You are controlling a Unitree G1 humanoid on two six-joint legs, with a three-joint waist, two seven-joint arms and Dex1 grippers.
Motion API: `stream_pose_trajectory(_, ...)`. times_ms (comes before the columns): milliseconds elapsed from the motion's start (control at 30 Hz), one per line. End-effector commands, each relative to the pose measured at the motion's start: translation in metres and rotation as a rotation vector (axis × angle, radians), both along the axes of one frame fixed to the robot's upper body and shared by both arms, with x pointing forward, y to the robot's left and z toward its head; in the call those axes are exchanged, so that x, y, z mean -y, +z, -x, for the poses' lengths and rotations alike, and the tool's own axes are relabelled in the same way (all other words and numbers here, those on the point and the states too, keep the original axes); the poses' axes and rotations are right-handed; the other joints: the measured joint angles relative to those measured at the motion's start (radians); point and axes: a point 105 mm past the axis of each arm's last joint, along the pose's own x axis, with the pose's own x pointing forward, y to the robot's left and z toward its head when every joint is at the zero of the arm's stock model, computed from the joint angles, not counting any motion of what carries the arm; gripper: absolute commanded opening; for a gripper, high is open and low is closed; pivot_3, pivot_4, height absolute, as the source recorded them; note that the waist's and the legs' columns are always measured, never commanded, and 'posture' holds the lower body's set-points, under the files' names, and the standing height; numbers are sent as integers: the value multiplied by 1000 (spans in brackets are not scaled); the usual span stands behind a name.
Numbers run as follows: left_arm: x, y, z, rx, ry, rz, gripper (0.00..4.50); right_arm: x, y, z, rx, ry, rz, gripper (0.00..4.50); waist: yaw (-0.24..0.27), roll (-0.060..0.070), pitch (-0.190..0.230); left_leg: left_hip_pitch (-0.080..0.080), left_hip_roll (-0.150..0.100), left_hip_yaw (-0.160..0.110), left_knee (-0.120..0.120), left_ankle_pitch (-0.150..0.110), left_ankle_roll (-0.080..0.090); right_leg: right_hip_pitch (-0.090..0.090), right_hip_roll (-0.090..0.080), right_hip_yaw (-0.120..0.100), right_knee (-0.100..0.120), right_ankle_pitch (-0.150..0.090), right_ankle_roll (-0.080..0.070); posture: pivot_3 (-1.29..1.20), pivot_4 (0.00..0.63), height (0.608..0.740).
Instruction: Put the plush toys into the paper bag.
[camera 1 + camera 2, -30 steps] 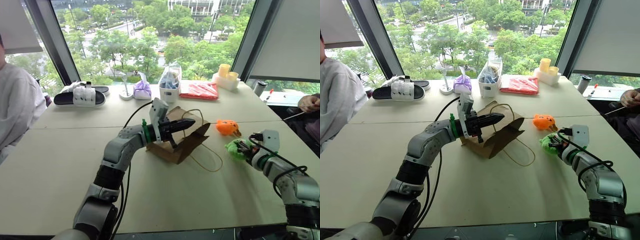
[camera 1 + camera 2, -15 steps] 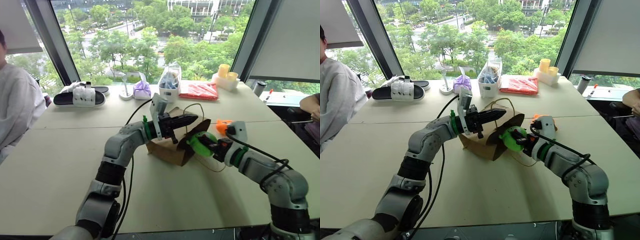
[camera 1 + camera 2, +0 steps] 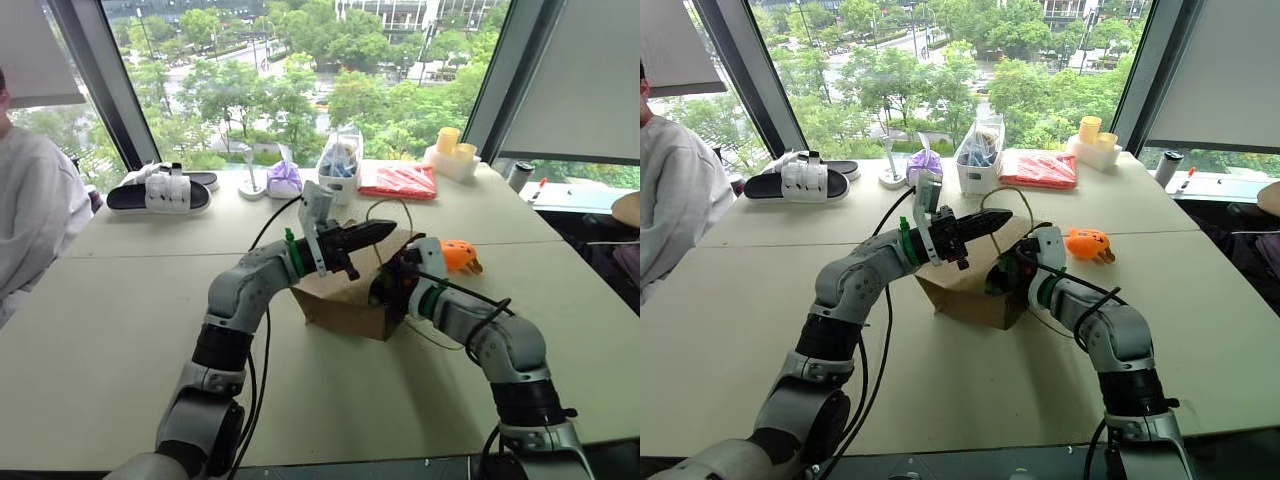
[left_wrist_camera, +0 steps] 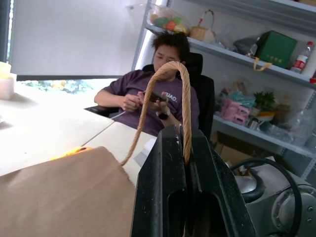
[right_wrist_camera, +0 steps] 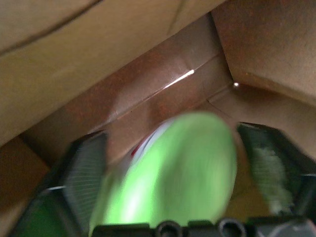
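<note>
Centrally on your pale tabletop (image 3: 120,330) stood the plain brown kraft paper bag (image 3: 345,305), creased, its mouth turned toward your right arm. Your left gripper (image 3: 385,229) held its two black fingers pressed together on the bag's thin beige twisted-cord handle (image 4: 168,74), which rose in a loop above the bag. Your right gripper (image 3: 1002,280) sat at the bag's mouth, its tips lost inside the opening in the head views.

Only your right wrist view looked into the bag: there the bright green plush toy (image 5: 173,173), blurred, with a trace of white and red at its edge, lay against the brown paper interior between two fingers (image 5: 84,173) spread well apart, neither visibly pressing it. The head views hid that toy behind the bag wall.

Your head views alone gave the rounded orange plush toy (image 3: 457,254), lying on the table just beside the bag on your right side, outside it. Your left wrist view showed it merely as an orange glow past the bag's edge, and added a seated person (image 4: 148,94) in a purple shirt beyond the table.

At the window edge stood a purple tied pouch (image 3: 285,180) and a white box (image 3: 338,170).
</note>
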Motion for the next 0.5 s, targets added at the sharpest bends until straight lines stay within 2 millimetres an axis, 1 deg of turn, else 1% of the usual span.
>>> stream_pose_trajectory(33,-4,10,-4,46,28,10,0,12,35,25,113,68,-54,4430,1,0,0,0,0,0,0,0,1,0,0,0,0,0,0,0,150,740)
stream_pose_trajectory(100,-4,8,-6,47,32,-1,0,19,42,42,122,111,-81,4430,-1,0,0,0,0,0,0,-1,1,0,0,0,-1,0,0,0,150,740)
stream_pose_trajectory(167,-3,5,-6,45,28,-12,0,35,56,60,140,132,-173,4430,-1,0,0,0,0,0,0,-1,2,0,0,0,-1,0,0,0,150,740)
stream_pose_trajectory(200,-3,4,-6,44,27,-15,0,40,61,65,146,135,-202,4430,-1,0,0,0,0,0,0,-1,2,1,0,0,-1,0,0,0,150,740)
stream_pose_trajectory(267,-1,2,-5,44,19,-21,0,60,71,62,190,51,-257,4430,-5,0,0,1,0,0,0,-1,2,1,0,0,-1,0,0,0,150,740)
stream_pose_trajectory(300,-1,1,-5,43,15,-22,0,72,74,57,211,-10,-280,4430,-5,0,0,1,0,1,1,-1,2,2,0,0,-1,0,0,0,150,740)
stream_pose_trajectory(333,0,0,-4,43,11,-25,0,87,73,46,218,-106,-289,4430,-5,0,0,1,0,1,1,-1,2,2,0,0,-1,0,0,0,150,740)
stream_pose_trajectory(367,1,0,-4,43,8,-26,0,96,71,38,218,-167,-291,4430,-5,0,0,2,1,1,1,-1,2,2,0,0,-1,0,0,0,150,740)
stream_pose_trajectory(400,2,-1,-3,43,4,-27,0,110,65,22,211,-280,-267,4430,-5,0,0,2,1,2,1,-1,2,2,0,0,-1,0,-1,0,150,740)
stream_pose_trajectory(467,4,-2,-2,43,-1,-27,0,124,54,1,194,-410,-211,4430,-4,0,0,2,1,3,2,-1,2,2,0,1,0,0,-1,0,150,740)
stream_pose_trajectory(500,4,-2,-2,43,-4,-27,0,127,46,-12,181,-455,-152,4430,-4,0,0,2,0,3,1,-1,2,2,0,1,0,1,-1,0,150,740)
